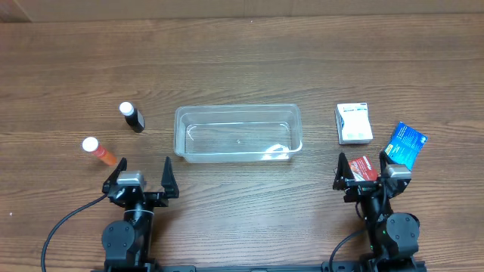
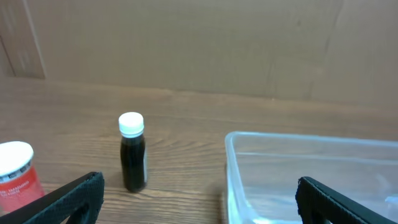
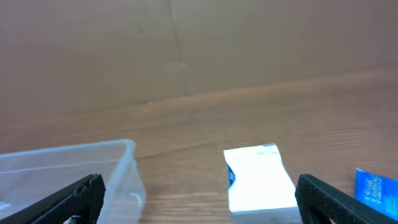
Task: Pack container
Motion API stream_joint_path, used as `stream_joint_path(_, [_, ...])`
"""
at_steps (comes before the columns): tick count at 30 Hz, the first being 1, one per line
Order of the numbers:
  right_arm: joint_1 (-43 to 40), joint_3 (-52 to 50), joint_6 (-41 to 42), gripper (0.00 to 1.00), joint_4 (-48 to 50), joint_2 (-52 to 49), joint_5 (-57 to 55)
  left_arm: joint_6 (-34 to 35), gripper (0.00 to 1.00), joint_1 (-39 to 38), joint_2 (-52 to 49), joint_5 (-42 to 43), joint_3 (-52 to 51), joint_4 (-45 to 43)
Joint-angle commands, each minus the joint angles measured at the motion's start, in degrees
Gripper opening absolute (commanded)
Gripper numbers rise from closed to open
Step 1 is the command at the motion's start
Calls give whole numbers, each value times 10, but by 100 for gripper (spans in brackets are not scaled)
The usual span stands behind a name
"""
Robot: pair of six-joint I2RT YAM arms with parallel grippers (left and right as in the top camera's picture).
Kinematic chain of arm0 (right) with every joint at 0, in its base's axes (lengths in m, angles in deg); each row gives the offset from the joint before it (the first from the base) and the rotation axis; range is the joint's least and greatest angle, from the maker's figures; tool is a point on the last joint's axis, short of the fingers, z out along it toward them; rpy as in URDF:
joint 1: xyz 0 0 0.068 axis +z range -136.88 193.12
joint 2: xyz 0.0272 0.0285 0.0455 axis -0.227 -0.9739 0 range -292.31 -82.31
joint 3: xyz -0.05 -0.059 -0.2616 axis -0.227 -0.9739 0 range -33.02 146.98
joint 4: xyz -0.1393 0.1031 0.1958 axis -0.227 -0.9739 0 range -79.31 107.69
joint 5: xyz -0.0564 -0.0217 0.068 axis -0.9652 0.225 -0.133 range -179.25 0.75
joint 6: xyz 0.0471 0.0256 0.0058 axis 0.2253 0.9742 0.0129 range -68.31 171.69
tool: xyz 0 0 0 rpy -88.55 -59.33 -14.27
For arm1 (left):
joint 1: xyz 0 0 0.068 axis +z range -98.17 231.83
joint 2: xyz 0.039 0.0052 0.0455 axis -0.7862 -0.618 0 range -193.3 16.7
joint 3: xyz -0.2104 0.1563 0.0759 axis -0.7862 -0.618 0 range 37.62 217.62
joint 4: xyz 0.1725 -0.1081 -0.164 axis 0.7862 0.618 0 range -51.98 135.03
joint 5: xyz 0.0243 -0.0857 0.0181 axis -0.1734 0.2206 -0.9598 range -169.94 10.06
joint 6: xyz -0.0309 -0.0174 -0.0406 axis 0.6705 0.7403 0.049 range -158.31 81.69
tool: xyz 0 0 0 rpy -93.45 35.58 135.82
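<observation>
The clear plastic container [image 1: 237,108] sits empty at the table's centre; its corner shows in the left wrist view [image 2: 231,163] and in the right wrist view [image 3: 127,159]. A dark bottle with a white cap [image 1: 132,118] [image 2: 132,155] and an orange bottle with a white cap [image 1: 99,150] [image 2: 17,173] stand to its left. A white box [image 1: 354,123] [image 3: 258,179] and a blue box [image 1: 405,143] [image 3: 376,186] lie to its right. My left gripper [image 1: 142,175] [image 2: 199,202] is open and empty. My right gripper [image 1: 366,178] [image 3: 199,199] is open.
A small red box [image 1: 364,167] lies by my right gripper in the overhead view, between its fingers; it does not show in the right wrist view. A brown cardboard wall [image 2: 199,43] stands behind the wooden table.
</observation>
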Motion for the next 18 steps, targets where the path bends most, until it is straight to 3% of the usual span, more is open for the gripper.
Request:
stream_joint_path(1, [-2,62,17,100,-17,-23,-44,47,100,3,-39,-19,60,4])
stream_joint_path(10, [-2,202,22,100,-82,-189,-43,47,100,3,-310,0,266,73])
stream_joint_path(18, [-2,380,23,100,-210,-383,-13,46,100,3,-576,31,537,281])
